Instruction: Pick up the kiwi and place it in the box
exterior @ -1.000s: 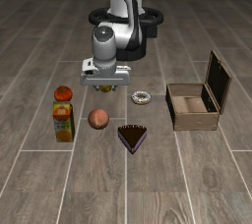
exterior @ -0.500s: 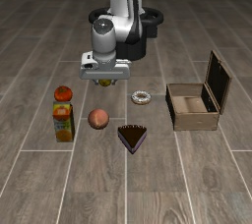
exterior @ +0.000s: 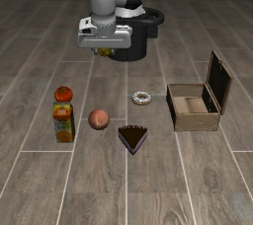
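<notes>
My gripper (exterior: pixel 104 50) hangs high above the wooden floor at the back of the exterior view, in front of the robot's dark base. A small kiwi (exterior: pixel 104 52) sits between its fingers, mostly hidden by the hand, and the fingers are shut on it. The brown box (exterior: pixel 194 108) stands open on the exterior view's right, its lid (exterior: pixel 219 81) tilted up at the right side. The box lies well to the right of the gripper and lower in the view.
On the floor lie a small ring-shaped pastry (exterior: pixel 142 97), a peach (exterior: pixel 98 119), a dark cake slice (exterior: pixel 132 136), an orange juice bottle (exterior: pixel 63 123) and a red-orange fruit (exterior: pixel 63 95) behind it.
The gripper has risen from just above the floor to well above it, carrying the kiwi up with it. Everything else stays where it was.
</notes>
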